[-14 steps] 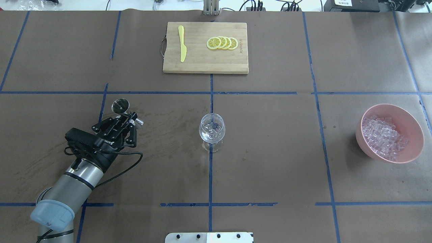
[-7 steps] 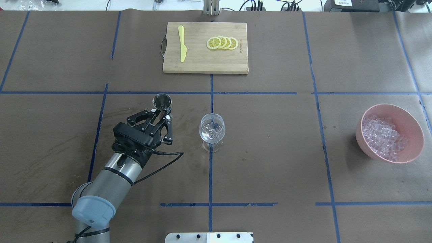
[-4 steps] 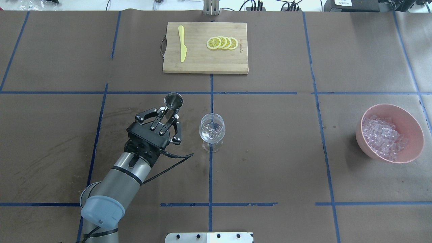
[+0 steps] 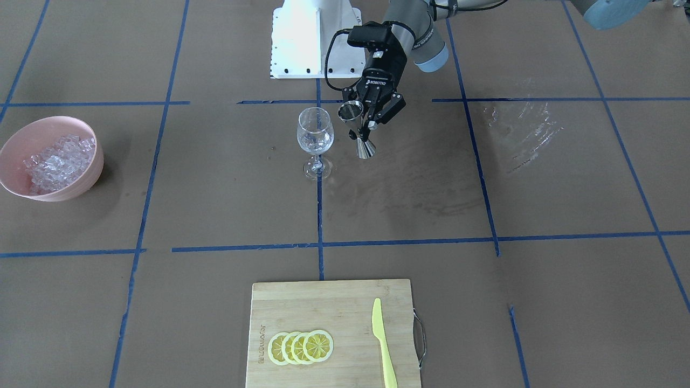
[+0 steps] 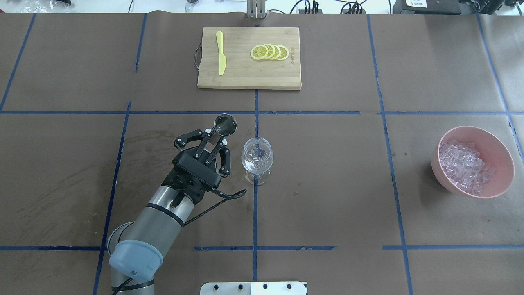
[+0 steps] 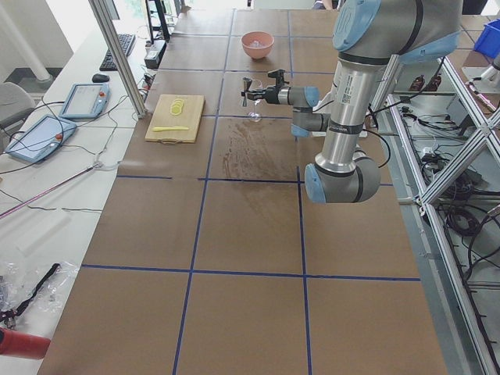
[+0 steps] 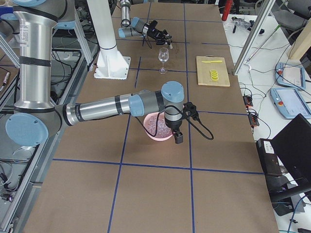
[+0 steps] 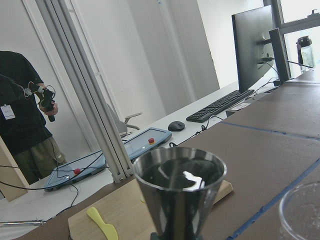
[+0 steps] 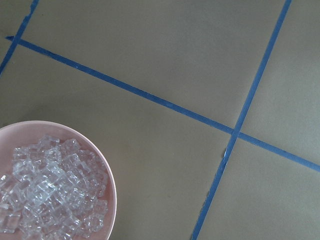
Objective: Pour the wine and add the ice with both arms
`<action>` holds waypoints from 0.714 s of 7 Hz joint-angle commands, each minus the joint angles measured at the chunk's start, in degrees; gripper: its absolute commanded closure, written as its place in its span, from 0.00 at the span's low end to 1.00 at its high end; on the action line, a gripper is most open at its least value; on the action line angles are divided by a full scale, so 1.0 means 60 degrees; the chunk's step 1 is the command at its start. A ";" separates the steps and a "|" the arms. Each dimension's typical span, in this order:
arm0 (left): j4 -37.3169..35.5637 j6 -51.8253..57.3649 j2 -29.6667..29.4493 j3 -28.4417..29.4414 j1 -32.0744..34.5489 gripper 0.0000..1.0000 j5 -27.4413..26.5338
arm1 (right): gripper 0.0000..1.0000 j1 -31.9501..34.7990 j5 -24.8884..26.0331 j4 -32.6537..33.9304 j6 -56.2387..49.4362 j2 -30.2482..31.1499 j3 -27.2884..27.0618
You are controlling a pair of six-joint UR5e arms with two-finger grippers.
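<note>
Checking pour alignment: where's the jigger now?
Overhead view: the jigger is held in the left gripper, just left of the wine glass, not over its rim.

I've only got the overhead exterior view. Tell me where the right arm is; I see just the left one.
Observer: Exterior right view: the right arm reaches over the pink bowl, right gripper hanging at its rim.
Operator: Report whether it holds ice.
Observer: No; its wrist view shows only ice in the bowl, no fingers.
Operator: Give me the jigger's height.
Observer: Front-facing view: left gripper holds the jigger tilted, clear of the table, beside the wine glass, apart.
</note>
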State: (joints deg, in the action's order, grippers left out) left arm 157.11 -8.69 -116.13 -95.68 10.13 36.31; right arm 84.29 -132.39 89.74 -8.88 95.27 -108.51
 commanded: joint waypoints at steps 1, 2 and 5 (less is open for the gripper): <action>-0.0796 0.0568 -0.0244 0.0010 -0.0134 1.00 -0.0278 | 0.00 0.0000 0.0005 0.0000 0.0001 0.0000 0.0038; -0.0800 0.1107 -0.0244 -0.0005 -0.0179 1.00 -0.0309 | 0.00 0.0000 0.0005 0.0000 0.0001 0.0000 0.0068; -0.0800 0.3096 -0.0449 0.0009 -0.0457 1.00 -0.0877 | 0.00 0.0000 0.0005 0.0000 0.0001 0.0000 0.0097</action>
State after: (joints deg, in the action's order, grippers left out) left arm 152.35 4.80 -118.29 -95.75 7.98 32.61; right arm 84.29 -132.36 89.74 -8.88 95.27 -108.03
